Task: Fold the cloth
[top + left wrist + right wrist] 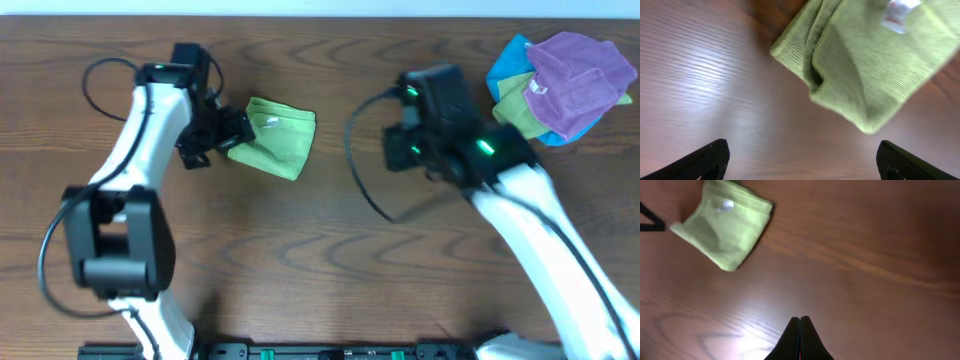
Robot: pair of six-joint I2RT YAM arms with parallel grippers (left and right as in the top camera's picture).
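Observation:
The lime-green cloth [273, 137] lies folded into a small bundle on the wooden table, left of centre, its white tag [897, 15] facing up. My left gripper [222, 138] hovers at the cloth's left edge, open wide, with only bare table between its fingers [710, 159]; in the left wrist view the cloth [865, 65] sits ahead of them, apart. My right gripper [800, 321] is shut on nothing, over bare table to the right of the cloth [725, 227]. In the overhead view the right arm [450, 135] hides its fingertips.
A pile of other cloths sits at the back right corner: a purple one [575, 75] on top, a bright blue one [512, 58] and a green one [510, 105] under it. A black cable [360, 180] loops beside the right arm.

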